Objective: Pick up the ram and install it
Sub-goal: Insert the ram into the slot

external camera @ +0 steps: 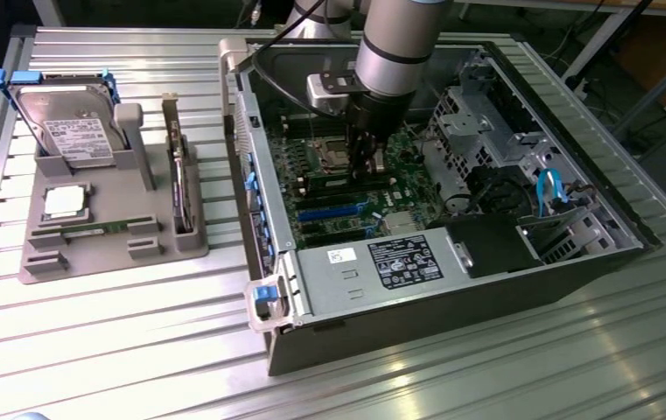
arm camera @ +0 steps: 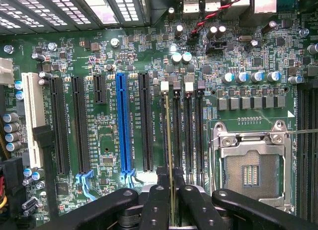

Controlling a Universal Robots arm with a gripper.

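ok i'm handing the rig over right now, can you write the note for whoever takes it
Tool: shut on the ram, which it holds edge-on.
Where: inside the open computer case. The ram lines up along the memory slots beside the processor socket. The grey holder with the hard drive sits outside the case, on the exterior view's left.
Done: ram picked up and over the motherboard.
Left: the install. Whether the ram is already in a slot cannot be told.
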